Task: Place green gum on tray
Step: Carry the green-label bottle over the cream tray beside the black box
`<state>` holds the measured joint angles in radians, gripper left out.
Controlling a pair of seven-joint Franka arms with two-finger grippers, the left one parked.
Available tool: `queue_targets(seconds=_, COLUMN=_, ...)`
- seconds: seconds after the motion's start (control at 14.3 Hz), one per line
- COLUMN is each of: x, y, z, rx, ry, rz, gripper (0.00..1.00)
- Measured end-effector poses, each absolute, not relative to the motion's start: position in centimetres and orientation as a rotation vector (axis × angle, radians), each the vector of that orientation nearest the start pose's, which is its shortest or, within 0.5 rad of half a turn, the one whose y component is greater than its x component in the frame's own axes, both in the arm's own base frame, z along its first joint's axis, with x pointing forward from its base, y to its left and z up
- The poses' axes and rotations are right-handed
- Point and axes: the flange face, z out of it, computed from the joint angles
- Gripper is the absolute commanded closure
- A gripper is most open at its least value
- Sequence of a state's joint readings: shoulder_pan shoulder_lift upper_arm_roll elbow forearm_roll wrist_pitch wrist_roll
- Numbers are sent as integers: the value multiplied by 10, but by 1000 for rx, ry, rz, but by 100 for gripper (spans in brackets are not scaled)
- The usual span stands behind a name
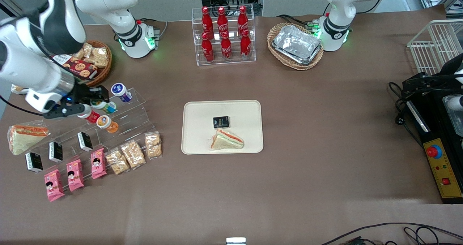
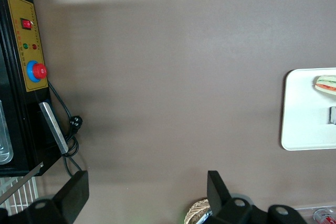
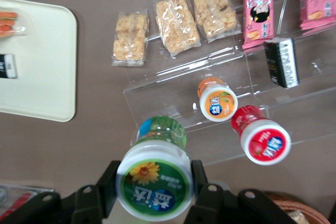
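A: Big stuff first. What's the tabletop got?

B: Brown tabletop, cream tray near the middle. On the tray, a wrapped sandwich and a small black packet, packet farther from the front camera, the two just beside each other.

A: And your arm?

B: My arm is at the working arm's end, over the clear stepped acrylic rack. My pincer is clamped on the green gum, one finger on each side of the bottle just below its white-rimmed lid.

A: So where's the gum exactly?

B: In my grip at the rack, well apart from the tray. Cannot tell if its base touches the step or hangs above it. In the front view it sits at my fingertips, partly hidden.

A: Neighbours?

B: The red gum bottle and orange gum bottle lie on the rack near it. The blue-lidded bottle is on the rack step farther from the front camera.

A: Rest of the rack?

B: Black packets on a lower step, pink snack packs and clear bags of cereal bars along the rack's front edge, nearest the camera.

A: Anything else big?

B: Cola bottle stand and a wicker basket with foil trays, both farther from the camera than the tray.
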<state>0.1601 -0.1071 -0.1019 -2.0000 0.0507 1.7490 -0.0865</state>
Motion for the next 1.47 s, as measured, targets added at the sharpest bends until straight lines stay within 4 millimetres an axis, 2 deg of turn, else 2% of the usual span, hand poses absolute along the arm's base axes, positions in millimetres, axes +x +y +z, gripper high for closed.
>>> queue_targets(seconds=0.21, x=514, y=34, z=541, rx=-3065, ry=-214, rz=193, gripper=64)
queue_targets(seconds=0.42, x=514, y=45, z=566, rx=-3038, ry=-167, rz=195, gripper=64)
queue_targets(seconds=0.56, x=511, y=77, z=569, rx=-3014, ry=-78, rz=209, gripper=64)
queue_targets(seconds=0.7, x=506, y=128, z=564, rx=-3030, ry=3, rz=235, gripper=64)
queue_targets(seconds=0.84, x=500, y=182, z=551, rx=-3049, ry=66, rz=238, gripper=64)
queue_targets(seconds=0.98, x=499, y=225, z=527, rx=-3050, ry=115, rz=211, gripper=64)
queue_targets(seconds=1.19, x=495, y=266, z=477, rx=-3042, ry=177, rz=186, gripper=64)
queue_targets(seconds=1.47, x=481, y=306, z=411, rx=-3033, ry=211, rz=167, gripper=64)
